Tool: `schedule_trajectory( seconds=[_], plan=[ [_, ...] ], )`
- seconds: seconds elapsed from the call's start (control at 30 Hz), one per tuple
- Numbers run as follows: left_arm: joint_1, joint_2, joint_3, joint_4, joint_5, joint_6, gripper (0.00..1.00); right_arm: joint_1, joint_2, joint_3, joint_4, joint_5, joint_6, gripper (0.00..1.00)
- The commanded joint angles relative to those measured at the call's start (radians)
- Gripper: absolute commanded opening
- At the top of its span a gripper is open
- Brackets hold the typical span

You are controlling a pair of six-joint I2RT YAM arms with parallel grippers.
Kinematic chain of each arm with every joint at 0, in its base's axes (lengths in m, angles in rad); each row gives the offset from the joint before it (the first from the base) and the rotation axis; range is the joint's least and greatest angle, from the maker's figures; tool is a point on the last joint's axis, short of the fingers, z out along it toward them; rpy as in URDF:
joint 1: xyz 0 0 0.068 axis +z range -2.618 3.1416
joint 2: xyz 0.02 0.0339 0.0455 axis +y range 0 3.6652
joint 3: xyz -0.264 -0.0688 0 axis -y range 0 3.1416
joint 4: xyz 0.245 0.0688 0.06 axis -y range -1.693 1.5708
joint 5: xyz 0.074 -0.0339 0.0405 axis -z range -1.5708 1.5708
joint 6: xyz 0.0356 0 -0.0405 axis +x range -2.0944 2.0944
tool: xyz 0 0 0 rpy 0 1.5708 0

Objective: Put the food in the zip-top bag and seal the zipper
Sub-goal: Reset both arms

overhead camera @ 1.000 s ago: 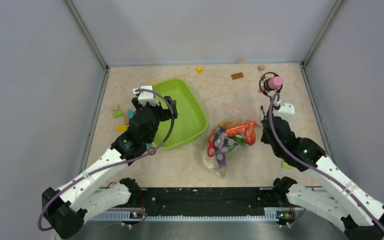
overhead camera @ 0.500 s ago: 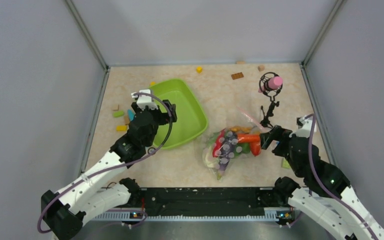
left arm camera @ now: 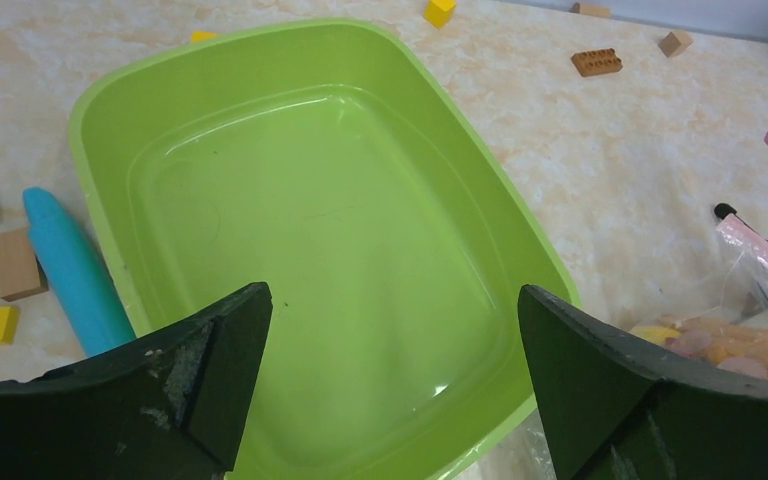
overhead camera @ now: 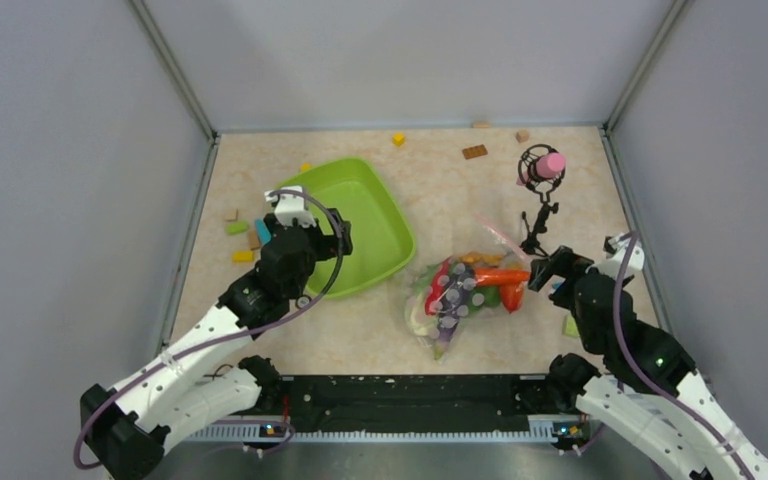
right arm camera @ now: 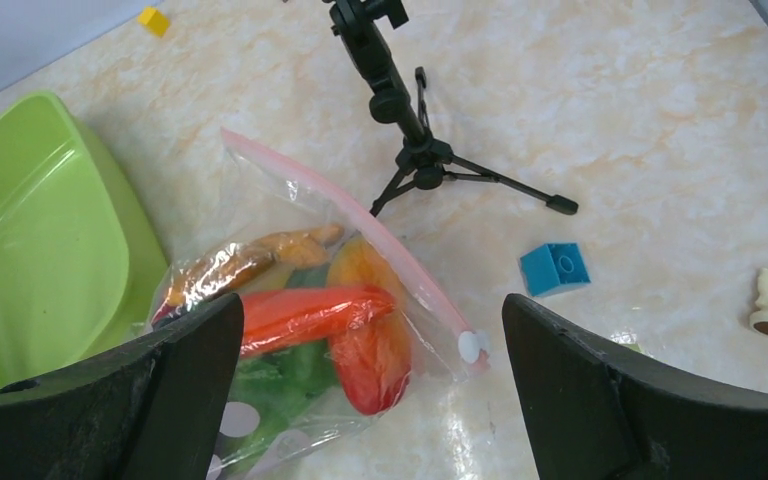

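Top view: zip-top bag [overhead camera: 412, 305] lies flat on the table [overhead camera: 360, 330], just right of centre. All the food visible is inside it.

Contents, right wrist view: long red chilli [right arm camera: 310, 310], orange-red piece [right arm camera: 372, 365] beneath it, yellow-brown piece [right arm camera: 250, 258] at the chilli's 10 o'clock, green piece [right arm camera: 282, 378] at its 7 o'clock. In the top view purple grapes [overhead camera: 455, 293] lie on top of the pile.

Zipper [right arm camera: 370, 228]: pink strip running from 11 o'clock to 5 o'clock along the bag's edge, white slider [right arm camera: 473, 346] at the 5 o'clock end. Cannot tell whether it is pressed shut along its length.

Right gripper [right arm camera: 370, 305]: jaws spread wide, nothing between them, hanging above the bag's 3 o'clock edge. No contact with bag or zipper.

Left gripper [left arm camera: 390, 300]: jaws wide apart, holding nothing, above the green tray [left arm camera: 260, 32].

Tray sits at the bag's 10 o'clock, just beside it. Small black tripod [right arm camera: 410, 150] stands at the bag's 1 o'clock, one leg close to the zipper. Blue block [right arm camera: 555, 268] at the slider's 1 o'clock.
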Motion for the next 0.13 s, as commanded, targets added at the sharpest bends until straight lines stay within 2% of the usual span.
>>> schedule_trajectory(
  seconds=[0.0, 0.1],
  plan=[
    [0.001, -0.023, 0.01, -0.008, -0.009, -0.014, 0.98, -0.005, -0.007, -0.007, 0.018, 0.041, 0.003, 0.99],
    [0.0, -0.019, 0.016, -0.012, 0.002, -0.007, 0.98, -0.005, -0.003, -0.011, 0.018, 0.044, 0.003, 0.99]
  ],
)
